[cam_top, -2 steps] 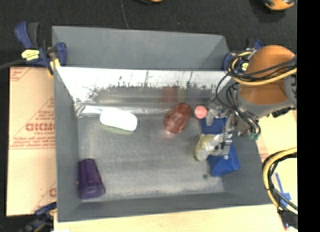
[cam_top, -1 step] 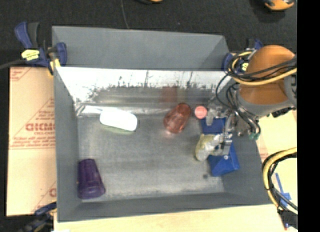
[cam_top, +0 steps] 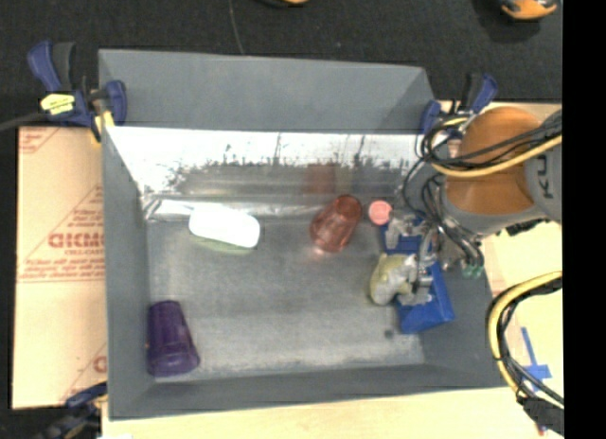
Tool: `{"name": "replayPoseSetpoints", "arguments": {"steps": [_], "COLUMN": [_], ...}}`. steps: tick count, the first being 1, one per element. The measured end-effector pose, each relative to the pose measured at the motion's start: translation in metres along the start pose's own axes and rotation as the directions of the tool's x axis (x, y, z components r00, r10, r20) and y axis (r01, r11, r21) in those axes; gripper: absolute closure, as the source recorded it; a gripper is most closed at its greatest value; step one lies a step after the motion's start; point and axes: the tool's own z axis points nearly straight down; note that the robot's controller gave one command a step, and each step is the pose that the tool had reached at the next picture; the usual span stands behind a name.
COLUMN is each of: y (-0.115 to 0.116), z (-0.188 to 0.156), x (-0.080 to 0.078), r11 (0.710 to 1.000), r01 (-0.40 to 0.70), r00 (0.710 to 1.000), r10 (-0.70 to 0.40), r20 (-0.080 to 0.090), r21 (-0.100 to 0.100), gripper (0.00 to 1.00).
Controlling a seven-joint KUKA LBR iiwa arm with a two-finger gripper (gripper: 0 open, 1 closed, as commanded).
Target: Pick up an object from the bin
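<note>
A robot arm with an orange wrist cover reaches from the right into a grey metal bin. Its claw sits low at the bin's right end. It is right beside a pale, yellowish-green lumpy object, which lies on the bin floor on the claw's left and appears to touch it. A blue blocky plastic piece lies just nearer, against the right wall. Cables and metal parts crowd the claw, so it cannot be told whether it is open or closed, or whether it has hold of anything.

Farther back, a small pink round object lies beside a translucent red plastic cup tipped on its side. To their left, well apart, a white oval object rests near the far wall. A purple translucent cup lies alone in the near left corner. The middle of the bin floor is bare metal.
</note>
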Motion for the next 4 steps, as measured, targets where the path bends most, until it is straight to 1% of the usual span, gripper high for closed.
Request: {"name": "replayPoseSetpoints", "arguments": {"steps": [1,2,3,4], "y": [0.000,-0.007,-0.007,-0.006], "z": [0.019,0.034,0.034,-0.042], "x": [0.000,0.009,0.009,0.007], "r11": [1.000,0.999,0.999,0.999], "r01": [0.001,-0.047,-0.046,-0.043], "r00": [1.000,0.999,0.999,0.999], "r10": [-0.001,0.047,0.046,0.043], "r20": [-0.002,-0.001,-0.001,-0.003], "r21": [-0.001,-0.004,-0.004,-0.002], "gripper": [0.00,1.00,1.00,1.00]}}
